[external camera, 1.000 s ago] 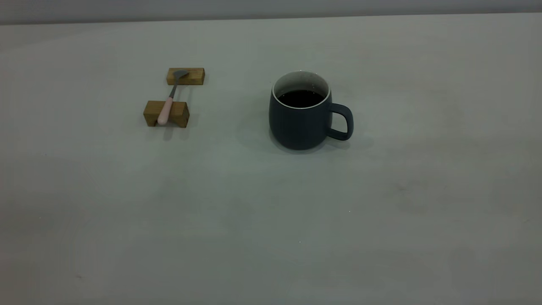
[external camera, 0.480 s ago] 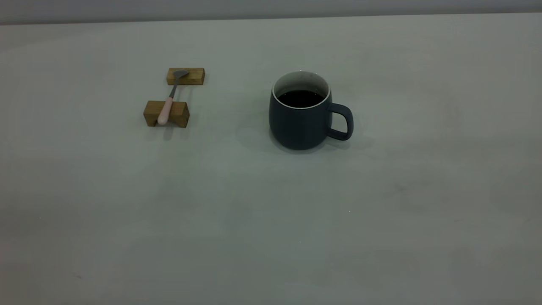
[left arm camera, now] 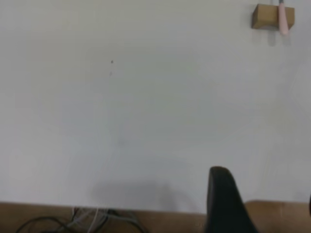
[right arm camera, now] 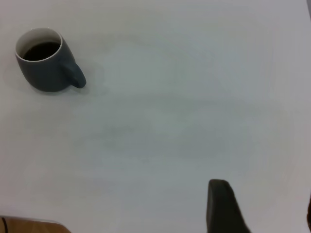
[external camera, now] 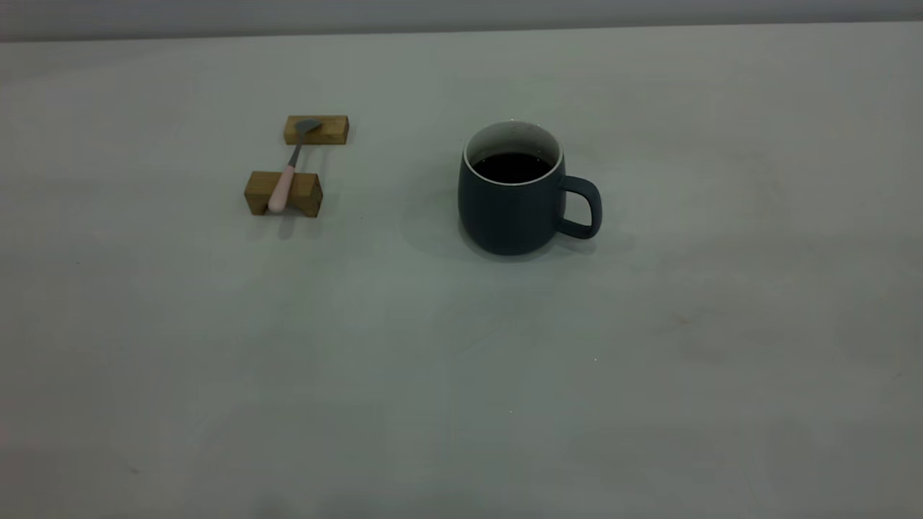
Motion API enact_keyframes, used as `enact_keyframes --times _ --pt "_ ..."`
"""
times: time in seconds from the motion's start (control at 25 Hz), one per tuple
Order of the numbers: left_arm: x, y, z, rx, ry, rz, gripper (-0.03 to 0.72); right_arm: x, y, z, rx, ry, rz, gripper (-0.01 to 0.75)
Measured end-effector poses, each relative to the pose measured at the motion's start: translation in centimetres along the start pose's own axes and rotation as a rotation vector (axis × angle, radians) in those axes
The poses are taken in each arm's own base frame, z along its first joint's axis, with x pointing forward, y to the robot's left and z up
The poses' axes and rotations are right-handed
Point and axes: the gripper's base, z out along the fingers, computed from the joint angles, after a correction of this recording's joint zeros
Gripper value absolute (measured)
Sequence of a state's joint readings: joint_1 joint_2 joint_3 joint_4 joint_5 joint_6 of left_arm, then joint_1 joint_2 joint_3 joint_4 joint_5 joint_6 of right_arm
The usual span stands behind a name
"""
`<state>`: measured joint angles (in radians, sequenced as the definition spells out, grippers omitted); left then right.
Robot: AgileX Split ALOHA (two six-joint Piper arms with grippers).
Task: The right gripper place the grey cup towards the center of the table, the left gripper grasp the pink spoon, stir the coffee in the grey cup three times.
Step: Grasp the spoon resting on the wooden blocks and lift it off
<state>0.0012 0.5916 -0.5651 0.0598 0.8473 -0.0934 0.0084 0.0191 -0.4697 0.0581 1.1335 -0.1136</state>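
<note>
On the table (external camera: 461, 404) nothing has moved: the grey cup (external camera: 513, 209) waits; our left claw is open; we cannot tell the right claw's state.

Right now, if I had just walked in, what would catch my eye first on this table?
Most likely the grey cup, standing upright near the middle of the table, its handle towards the right arm's side, with dark coffee inside. To its left, apart from it, the pink spoon lies bridged across two small wooden blocks. No gripper is near either.
</note>
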Motion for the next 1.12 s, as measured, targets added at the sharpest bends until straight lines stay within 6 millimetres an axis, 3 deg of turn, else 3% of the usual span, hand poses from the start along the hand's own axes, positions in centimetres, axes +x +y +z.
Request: enact_keyframes --times 0.28,0.52,0.68,0.92,1.12 --pt "-6.8 -1.2 7.9 0.030 0.163 -0.036 0.657 0.0 0.0 0.0 0.000 0.000 0.000 0.442" --pt "-9.6 -4.1 14.9 0.074 0.236 0.038 0.668 0.0 0.0 0.0 0.000 0.000 0.000 0.442" --pt "-10.5 -7.0 19.6 0.107 0.277 0.103 0.666 0.0 0.0 0.0 0.000 0.000 0.000 0.442" --pt "-10.1 -11.3 27.0 0.129 0.388 0.190 0.660 0.0 0.0 0.0 0.000 0.000 0.000 0.442" --pt "-9.8 -13.6 31.6 0.135 0.428 0.207 0.652 0.0 0.0 0.0 0.000 0.000 0.000 0.442"
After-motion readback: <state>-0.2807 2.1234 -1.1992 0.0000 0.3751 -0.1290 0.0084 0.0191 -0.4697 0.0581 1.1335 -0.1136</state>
